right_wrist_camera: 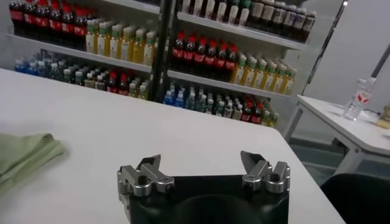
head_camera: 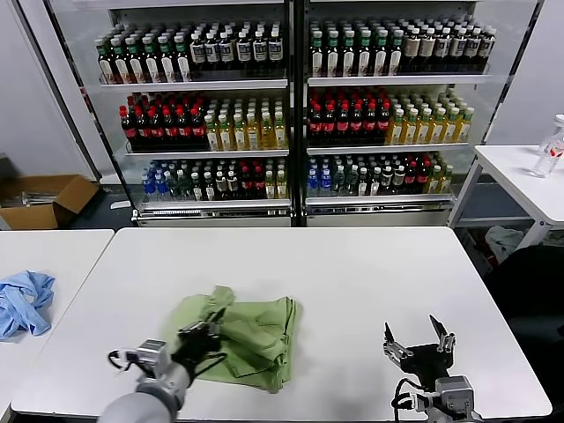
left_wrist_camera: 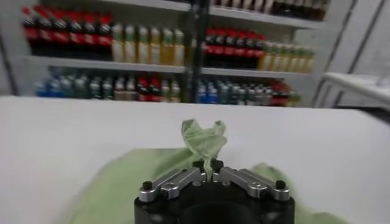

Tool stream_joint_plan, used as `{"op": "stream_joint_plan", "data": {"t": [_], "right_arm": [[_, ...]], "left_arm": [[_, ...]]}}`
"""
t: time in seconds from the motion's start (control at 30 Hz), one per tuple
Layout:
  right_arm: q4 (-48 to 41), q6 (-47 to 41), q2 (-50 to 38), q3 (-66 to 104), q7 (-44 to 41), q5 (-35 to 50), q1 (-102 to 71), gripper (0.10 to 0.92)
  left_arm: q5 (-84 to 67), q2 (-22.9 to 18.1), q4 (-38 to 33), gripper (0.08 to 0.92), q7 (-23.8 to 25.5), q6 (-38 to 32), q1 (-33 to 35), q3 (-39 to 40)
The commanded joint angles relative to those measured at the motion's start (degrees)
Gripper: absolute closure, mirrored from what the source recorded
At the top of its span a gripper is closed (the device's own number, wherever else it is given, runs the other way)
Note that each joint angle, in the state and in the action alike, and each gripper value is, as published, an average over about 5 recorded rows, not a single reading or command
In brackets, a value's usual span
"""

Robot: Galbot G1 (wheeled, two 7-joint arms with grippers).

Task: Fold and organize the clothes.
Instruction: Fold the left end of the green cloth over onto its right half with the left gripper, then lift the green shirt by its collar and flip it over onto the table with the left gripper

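Note:
A light green shirt (head_camera: pixel 251 333) lies crumpled on the white table (head_camera: pixel 352 282), near its front edge left of centre. My left gripper (head_camera: pixel 204 339) is at the shirt's near left side and is shut on a fold of its fabric; in the left wrist view the pinched green cloth (left_wrist_camera: pixel 204 139) sticks up between the closed fingers of the gripper (left_wrist_camera: pixel 208 168). My right gripper (head_camera: pixel 419 342) is open and empty above the table's front right part, well apart from the shirt. In the right wrist view the gripper (right_wrist_camera: pixel 201 164) is wide open and the shirt's edge (right_wrist_camera: pixel 24 155) shows far off.
A blue garment (head_camera: pixel 25 301) lies on a second white table at the left. Glass-fronted shelves of bottles (head_camera: pixel 291 97) stand behind. A cardboard box (head_camera: pixel 44 198) sits on the floor at back left. Another table with a water bottle (head_camera: pixel 550 148) is at back right.

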Motion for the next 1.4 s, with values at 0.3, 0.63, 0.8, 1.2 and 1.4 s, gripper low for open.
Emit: {"op": "stream_joint_plan", "data": {"t": [0.3,0.63,0.8,1.2,1.4], "right_arm": [[-0.55,-0.05,-0.57,0.08,-0.44,-0.51,0.41,0.203],[-1.37,0.06,-0.51,-0.93,-0.61,-0.5,1.32,0.203],[-1.15,0.08,-0.44,-0.56,-0.56,-0.52,0.82,0.203],[-1.38,0.07,-0.18,-1.06,-0.54,-0.51,1.31,0.203],[-1.23,0.01,-0.12,-1.2,-0.47,-0.39,1.31,0.203]], "left_arm": [[-5.71,-2.63,-5.56,0.744,4.27,-1.26,-1.2,4.51],[1.84,6.37,11.08,0.458,6.4,-3.54,3.32,-15.86],[3.41,4.29,14.08,0.311,6.06,-4.94,2.98,-13.33],[-3.04,1.46,17.3,0.197,5.62,-1.89,-0.51,-9.2],[-4.03,1.23,18.6,0.355,5.66,-3.69,-1.26,-7.51]]}}
